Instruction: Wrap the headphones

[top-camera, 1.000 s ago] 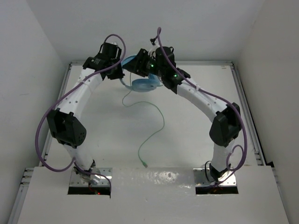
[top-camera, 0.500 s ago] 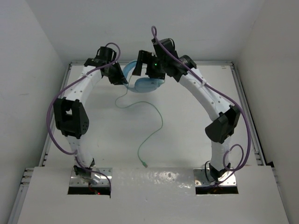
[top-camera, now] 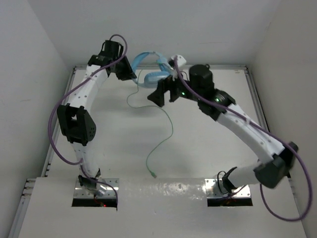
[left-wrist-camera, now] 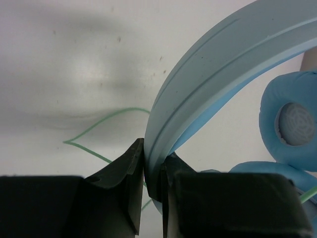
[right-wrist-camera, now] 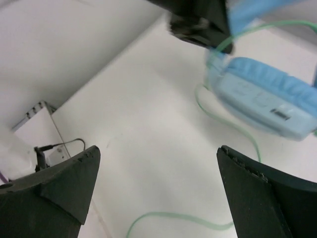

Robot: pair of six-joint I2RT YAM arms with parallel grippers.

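Two arms, one hold: cable not yet wound

Top view: the headphones (top-camera: 150, 75) sit at the far side of the worktop (top-camera: 114, 144), seemingly lifted off it, pinched at the headband by the left jaws. Their pale green cable (top-camera: 170, 130) drops from the cups and trails loose toward the near edge, its plug (top-camera: 154, 174) lying free. The right jaws hover just below the cups, near the cable's upper run. None of the cable looks wound, so I judge the step in hand to be fetching it. The next move calls for the right jaws to close on the cable and carry it round the headphones.

Left wrist view: this shows what the top view hides. Both left jaws are clamped flat on the headband (left-wrist-camera: 208, 69), with an ear cup (left-wrist-camera: 292, 119) close by.

Right wrist view: only here is it plain that the right jaws stand wide apart and empty. The cable (right-wrist-camera: 174, 216) runs across the worktop below them.
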